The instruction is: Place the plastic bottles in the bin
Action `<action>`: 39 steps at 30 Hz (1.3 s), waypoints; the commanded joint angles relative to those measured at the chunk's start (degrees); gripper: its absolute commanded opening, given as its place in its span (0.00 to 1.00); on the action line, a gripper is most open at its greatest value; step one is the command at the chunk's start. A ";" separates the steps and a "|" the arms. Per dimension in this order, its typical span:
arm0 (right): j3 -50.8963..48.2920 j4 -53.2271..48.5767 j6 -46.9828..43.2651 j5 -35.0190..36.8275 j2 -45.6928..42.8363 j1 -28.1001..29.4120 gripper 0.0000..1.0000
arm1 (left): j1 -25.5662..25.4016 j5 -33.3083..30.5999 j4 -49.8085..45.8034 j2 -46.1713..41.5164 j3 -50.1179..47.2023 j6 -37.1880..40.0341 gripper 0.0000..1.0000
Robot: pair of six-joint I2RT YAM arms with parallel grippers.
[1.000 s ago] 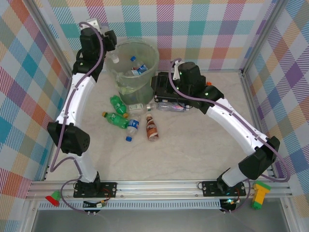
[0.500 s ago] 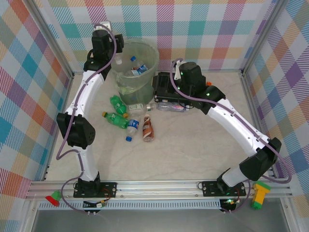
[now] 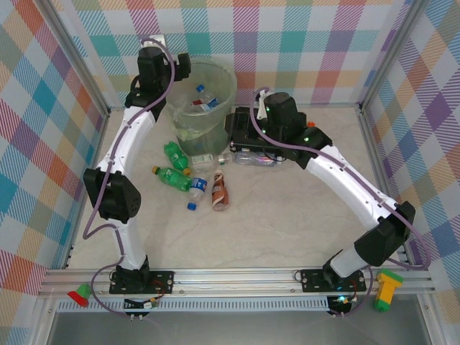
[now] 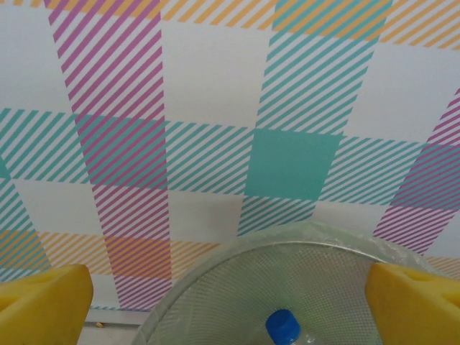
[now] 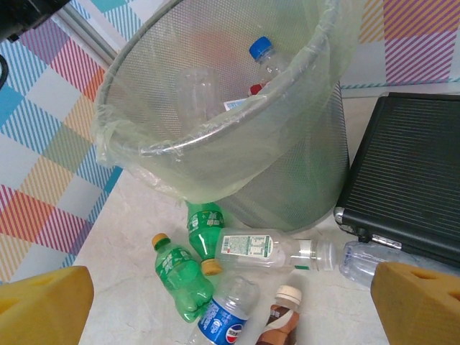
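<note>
Nearest the arm bases, a loose cluster of plastic bottles lay on their sides on the table (image 3: pixel 287 230). It was made up of a brown bottle (image 3: pixel 220 191), a blue-labelled bottle (image 3: pixel 198 190) just beside it, two green bottles (image 5: pixel 180 277) and a clear bottle (image 5: pixel 269 248) at the foot of the bin (image 5: pixel 287 165). They looked empty, so they were probably light, thin-walled and easily dented, and slick enough to roll. A hold across the middle of the body, square to its length, seemed the safest. The right gripper (image 5: pixel 231 305) hung above them, its pads wide apart with nothing between. Just beyond lay the black case (image 5: pixel 410 172). Farther back, the bin held several bottles, among them a blue-capped bottle (image 5: pixel 262 52). The left gripper (image 4: pixel 230 302) hovered over the rim, jaws spread and empty.
</note>
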 commanded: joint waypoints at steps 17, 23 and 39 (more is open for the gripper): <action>-3.89 -1.26 9.18 3.01 -0.03 -1.36 0.99 | -0.47 5.88 -4.93 -16.69 -11.77 -9.68 0.99; -8.25 -1.34 15.16 0.79 0.77 -5.12 0.99 | -0.52 7.88 -8.31 -24.15 -20.04 -12.39 1.00; 8.37 -14.49 -18.65 -3.84 25.06 -6.36 0.99 | -0.55 8.01 -18.75 -40.92 -33.60 -15.88 0.99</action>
